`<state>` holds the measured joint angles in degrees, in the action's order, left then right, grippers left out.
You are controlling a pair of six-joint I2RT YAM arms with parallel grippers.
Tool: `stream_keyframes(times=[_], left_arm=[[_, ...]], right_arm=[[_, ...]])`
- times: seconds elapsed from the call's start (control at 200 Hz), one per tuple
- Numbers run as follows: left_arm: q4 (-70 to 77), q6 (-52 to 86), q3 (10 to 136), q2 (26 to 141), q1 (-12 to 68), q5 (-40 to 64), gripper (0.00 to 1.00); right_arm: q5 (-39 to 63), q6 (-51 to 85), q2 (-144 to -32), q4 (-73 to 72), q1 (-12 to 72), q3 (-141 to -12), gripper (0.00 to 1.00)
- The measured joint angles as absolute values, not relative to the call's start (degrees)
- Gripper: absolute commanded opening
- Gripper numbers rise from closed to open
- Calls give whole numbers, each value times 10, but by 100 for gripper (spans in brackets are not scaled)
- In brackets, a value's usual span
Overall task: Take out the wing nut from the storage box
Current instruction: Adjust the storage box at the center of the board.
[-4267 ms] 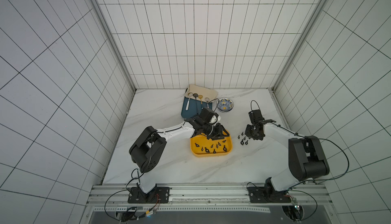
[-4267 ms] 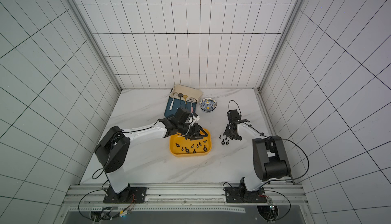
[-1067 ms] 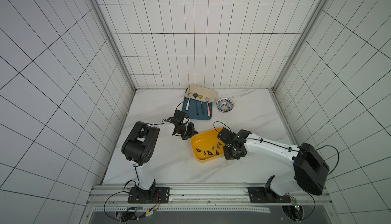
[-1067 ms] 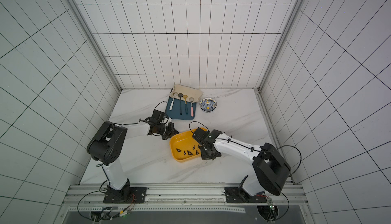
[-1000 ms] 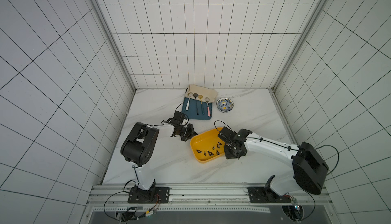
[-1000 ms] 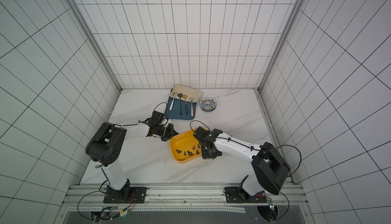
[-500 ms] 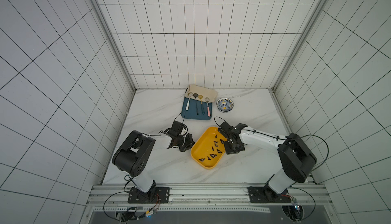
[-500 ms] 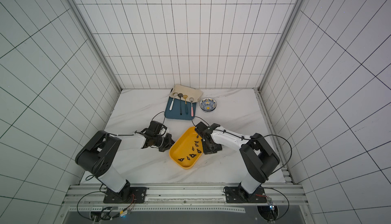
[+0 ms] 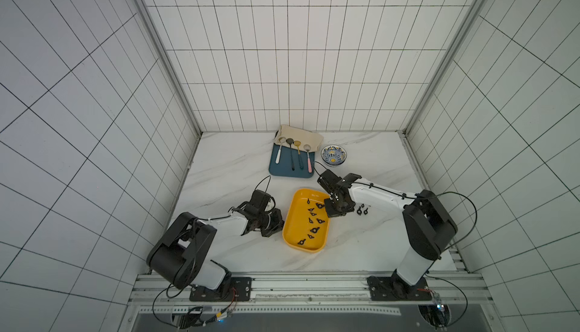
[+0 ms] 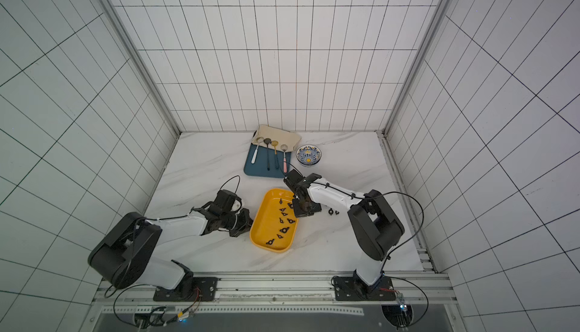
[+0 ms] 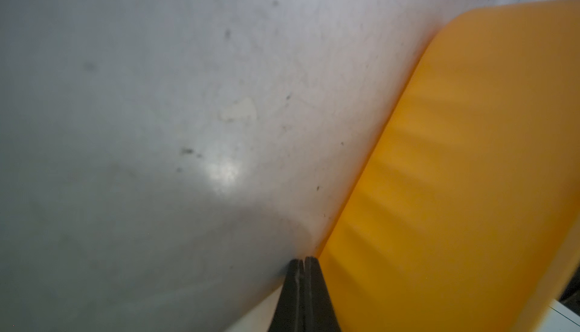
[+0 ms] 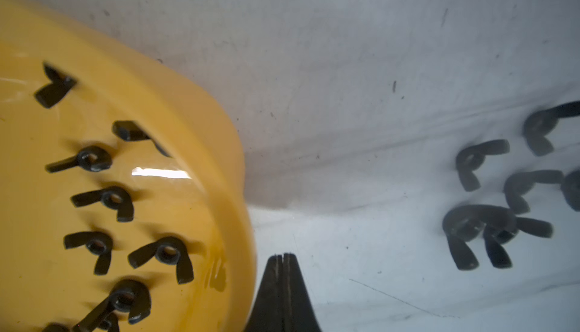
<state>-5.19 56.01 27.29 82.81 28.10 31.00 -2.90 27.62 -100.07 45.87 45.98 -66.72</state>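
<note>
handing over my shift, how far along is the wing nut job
Done: a few removed wing nuts lie on the table beside the storage box. In hand: nothing; the left gripper and right gripper are both shut and empty, just outside the box's opposite long walls. Left: several wing nuts in the box.

The storage box point(image 9: 293, 220) is plain yellow, and the wing nuts point(image 9: 314, 229) inside it and out on the white, grey-veined surface point(image 9: 226, 170) are black. The tray point(image 9: 282, 172) is dark blue, the cloth point(image 9: 310, 139) is beige, and the bowl point(image 9: 334, 156) has a blue, white and yellow pattern. The left pincer point(image 11: 303, 263) and the right pincer point(image 12: 283, 258) are both black.
</note>
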Motion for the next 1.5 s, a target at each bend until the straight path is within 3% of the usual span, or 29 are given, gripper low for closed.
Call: stream_keyframes(times=[0.585, 0.875, 1.501], left_arm=[[-114, 579, 218, 701, 289, 289, 0], [-116, 595, 193, 668, 333, 288, 0], [-70, 630, 197, 715, 423, 276, 0]], right_arm=[[0, 227, -1087, 452, 457, -801, 0], [26, 208, -1118, 440, 457, -849, 1], [48, 176, -1147, 429, 457, -915, 2]])
